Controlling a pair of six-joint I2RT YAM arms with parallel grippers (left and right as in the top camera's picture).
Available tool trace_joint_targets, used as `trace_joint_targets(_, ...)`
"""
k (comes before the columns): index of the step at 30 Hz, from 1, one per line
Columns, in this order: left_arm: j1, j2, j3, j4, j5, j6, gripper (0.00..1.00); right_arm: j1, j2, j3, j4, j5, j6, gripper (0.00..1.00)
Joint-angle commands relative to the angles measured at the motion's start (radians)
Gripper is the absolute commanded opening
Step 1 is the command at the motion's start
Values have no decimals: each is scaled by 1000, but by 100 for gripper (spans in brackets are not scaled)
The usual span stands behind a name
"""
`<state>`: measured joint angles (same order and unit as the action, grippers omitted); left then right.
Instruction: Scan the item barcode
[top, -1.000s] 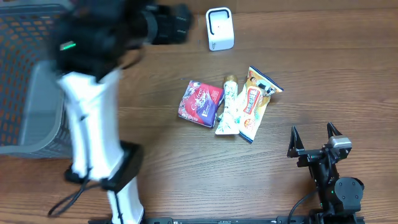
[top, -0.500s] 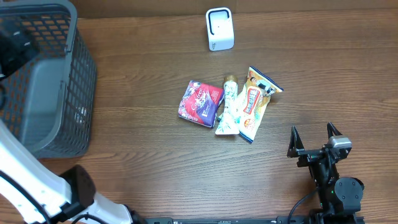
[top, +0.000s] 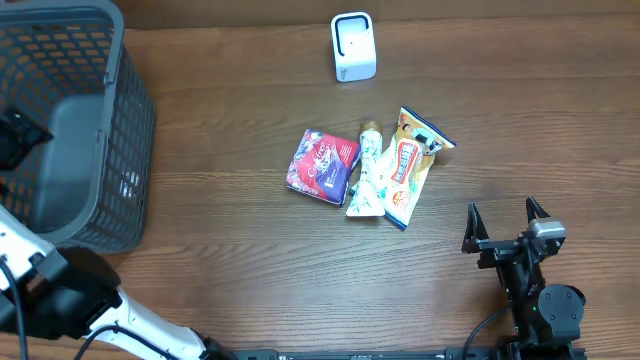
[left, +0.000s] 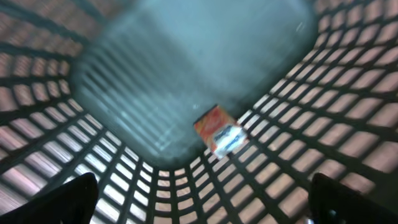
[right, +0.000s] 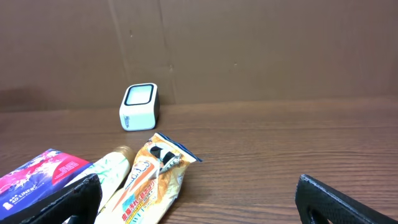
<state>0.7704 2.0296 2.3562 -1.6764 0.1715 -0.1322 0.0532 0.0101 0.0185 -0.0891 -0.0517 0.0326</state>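
Left claw hangs empty over the basket, fingers wide apart, and one orange packet shows inside, apparently dealt with. Right claw hovers spread and empty above the bench, while the purple packet, pale tube and yellow bag lie together mid-bench, apart from the scanner, likely unscanned.

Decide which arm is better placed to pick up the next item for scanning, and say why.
Probably the right. The right gripper, open, faces the snack bag and the scanner. The left gripper hangs open over the basket, farther from the items.
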Motion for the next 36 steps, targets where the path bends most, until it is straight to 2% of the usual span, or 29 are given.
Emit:
trace_joint_targets(1,-1,64,-61,14,20,66,97,4,-7,-11,8,6,-4,100)
trace_joint_targets(9,-7,199,-105,21,20,111,86,4,-7,-10,8,6,-4,100)
trace_joint_targets(12,-16,227,-107,18,20,111,77,4,-7,-11,8,6,-4,100)
trace_joint_targets(14,-27,241,-113,17,21,112,74,4,-7,-10,8,6,-4,100)
trace_joint_targets(25,-96,259,-146,40,35,155,72,4,-7,-11,8,6,-4,100)
trace_joint_targets(36,-110,259,-335,124,37,155,68,4,-7,-11,8,6,-4,100)
